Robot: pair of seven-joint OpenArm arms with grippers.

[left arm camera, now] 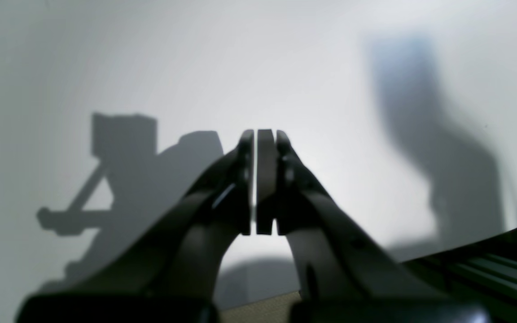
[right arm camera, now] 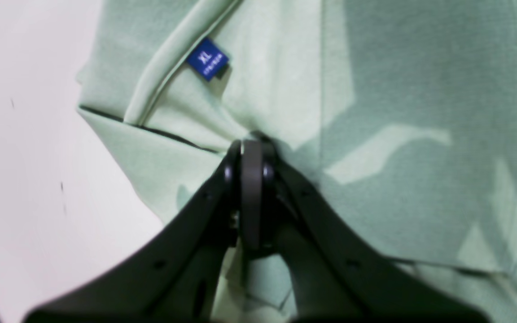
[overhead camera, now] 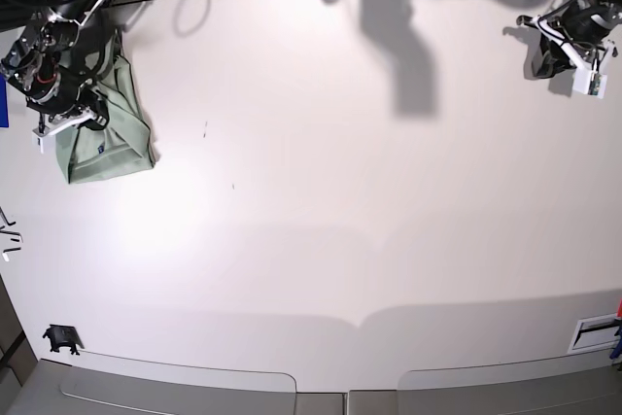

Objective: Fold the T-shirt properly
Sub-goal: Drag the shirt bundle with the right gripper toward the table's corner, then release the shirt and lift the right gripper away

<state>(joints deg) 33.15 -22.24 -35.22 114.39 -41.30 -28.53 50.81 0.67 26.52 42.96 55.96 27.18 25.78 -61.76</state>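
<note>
White desk [overhead camera: 321, 191] is filling the base view, with the T-shirt [overhead camera: 105, 138] lying bunched at its far left edge under the right arm. Right pincer [right arm camera: 251, 152] is pinching a fold of the green cloth just below the blue tag [right arm camera: 207, 58] (marked XL), while the left pincer [left arm camera: 258, 139] is hanging closed and empty over bare desk.

A broad, smooth white desk [overhead camera: 321, 191] fills the room, brightly lit, with dark shadows along its far edge.
</note>
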